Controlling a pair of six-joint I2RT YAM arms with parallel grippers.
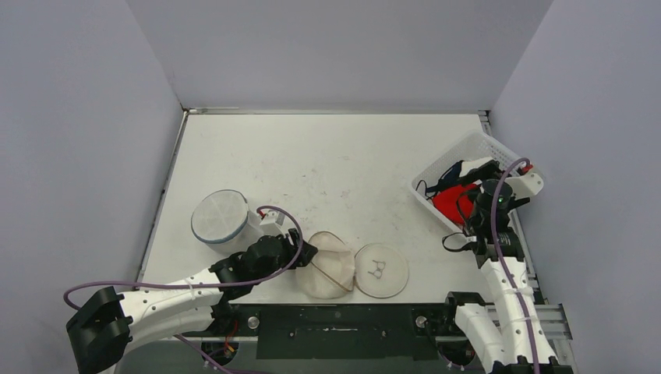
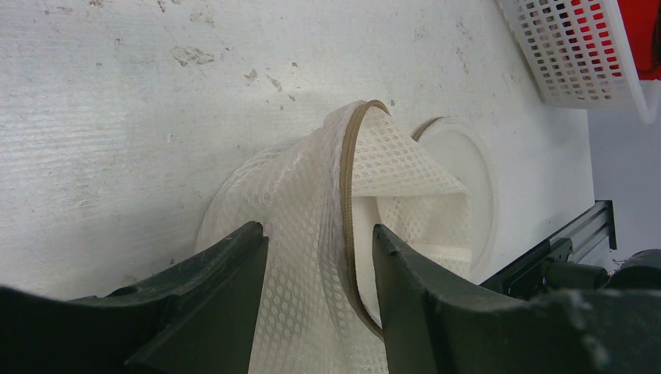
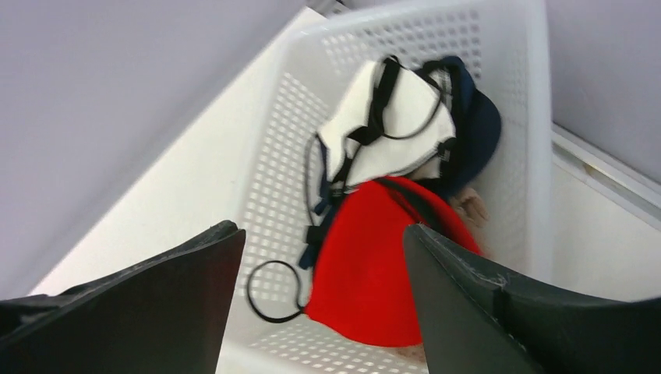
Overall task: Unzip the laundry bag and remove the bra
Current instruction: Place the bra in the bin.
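The round white mesh laundry bag point(image 1: 327, 265) lies near the table's front edge, its tan zipper point(image 2: 347, 171) undone and its other half point(image 1: 382, 270) folded out flat to the right. My left gripper point(image 1: 304, 253) is part open around the bag's left side, with bunched mesh point(image 2: 312, 179) and zipper between its fingers point(image 2: 234, 273). The red bra point(image 1: 450, 202) lies in the white basket point(image 1: 468, 144) at the right. My right gripper point(image 3: 321, 229) hangs open just above it, holding nothing; the red bra point(image 3: 382, 265) rests on the basket floor below.
A white and navy garment point(image 3: 397, 117) with black straps sits in the basket behind the red bra. A second, drum-shaped mesh bag point(image 1: 220, 216) stands left of my left gripper. The basket's corner point(image 2: 569, 54) shows in the left wrist view.
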